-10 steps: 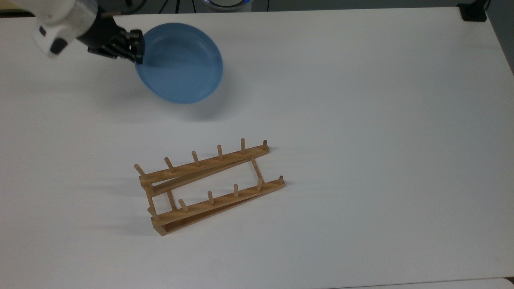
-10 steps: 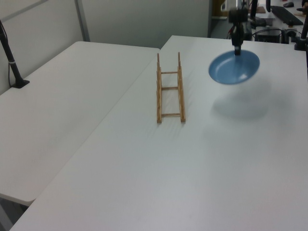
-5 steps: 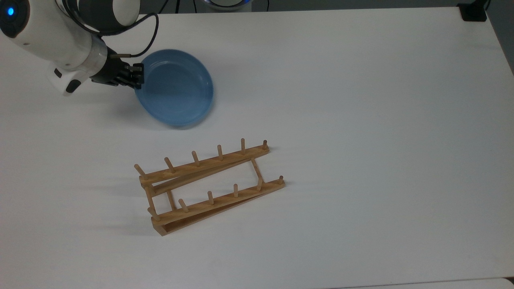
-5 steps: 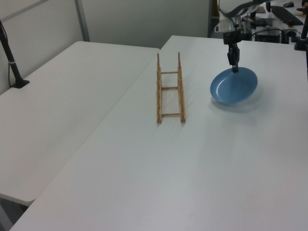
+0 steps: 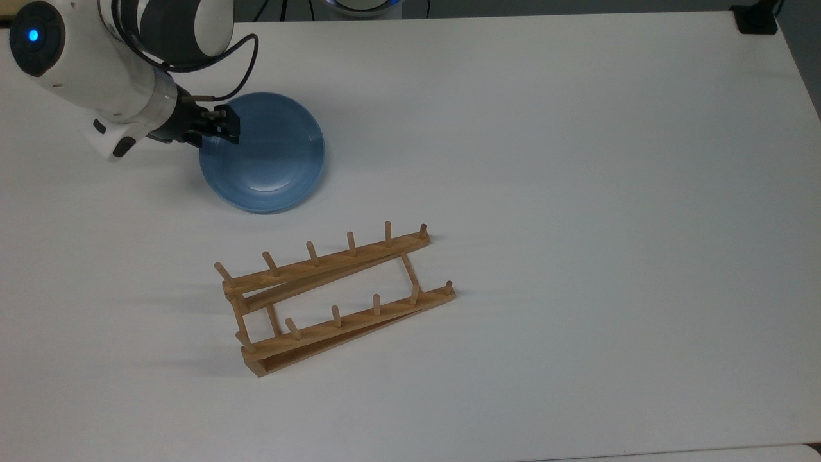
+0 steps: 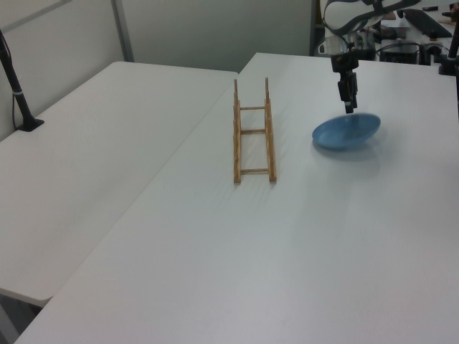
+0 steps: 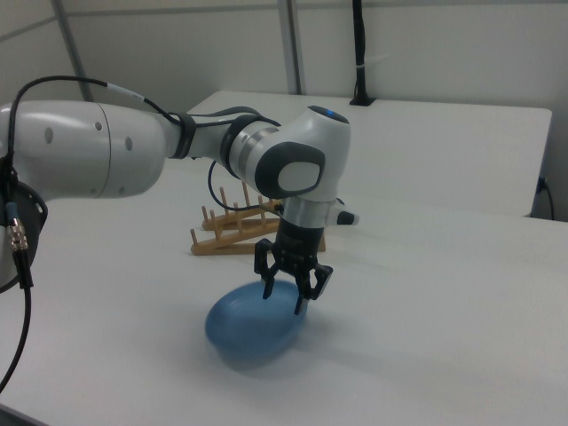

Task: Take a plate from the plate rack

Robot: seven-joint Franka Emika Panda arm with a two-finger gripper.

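Right view shows my claw [image 7: 295,288] spread above the plate [image 7: 253,328], light, stiff, slick; just let go of its upper right rim.

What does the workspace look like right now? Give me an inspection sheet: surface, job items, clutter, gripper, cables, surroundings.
Surface: white table, bare apart from the job's things.
Plate: light-blue plate is tilted, dropping onto the table, out of the rack, concave side up.
Plate rack: wooden plate rack holds nothing; it stands apart from the plate, nearer the top view's bottom edge.
Clutter: nothing seen.
Gripper: gripper is over the plate's rim, fingers spread in the right view; open, rim no longer pinched.
Cables: black cable loops along the arm's wrist; another hangs by the arm base.
Surroundings: second white table beside this one, a black post standing on it.
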